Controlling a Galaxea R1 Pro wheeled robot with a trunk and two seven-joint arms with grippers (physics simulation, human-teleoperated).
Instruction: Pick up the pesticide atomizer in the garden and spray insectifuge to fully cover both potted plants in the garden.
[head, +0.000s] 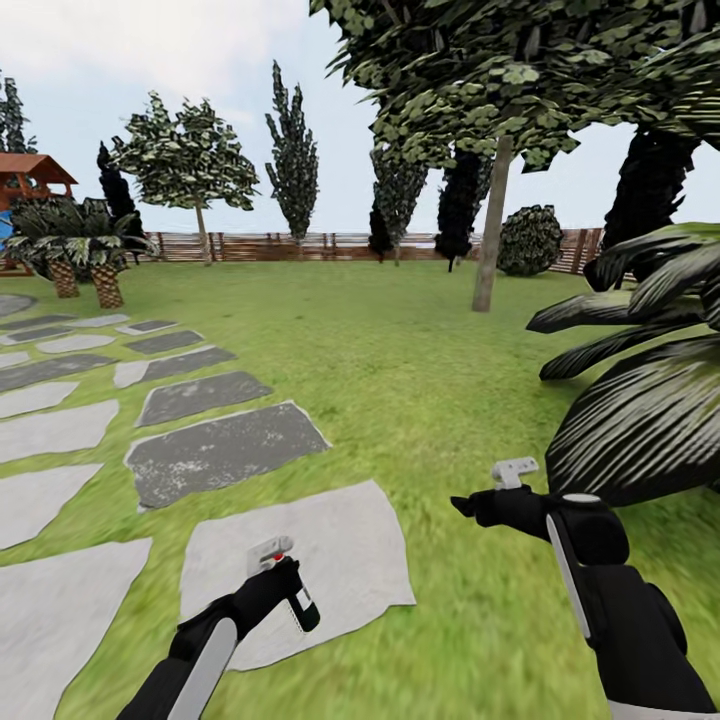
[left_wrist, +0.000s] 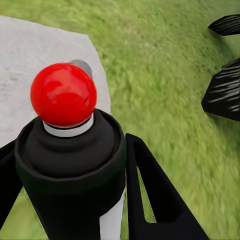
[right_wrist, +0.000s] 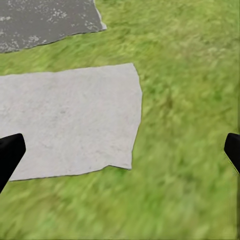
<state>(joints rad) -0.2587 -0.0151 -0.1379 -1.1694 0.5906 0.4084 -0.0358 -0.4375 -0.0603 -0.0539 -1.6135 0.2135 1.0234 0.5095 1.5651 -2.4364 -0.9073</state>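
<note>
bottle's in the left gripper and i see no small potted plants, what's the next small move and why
Probably turn the base or head to search the garden. The left gripper is shut on the pesticide atomizer, its red tip over a pale stepping stone. Ahead are lawn, trees and a big striped-leaf bush; the right gripper is open with nothing in it.

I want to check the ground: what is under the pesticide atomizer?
A pale stepping stone and lawn lie below the pesticide atomizer, held in the left pincer; the bottle hides the ground directly beneath.

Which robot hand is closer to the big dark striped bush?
Right. The right gripper hangs just beside the bush; the left gripper, holding the spray bottle, is farther off over a pale stepping stone.
</note>
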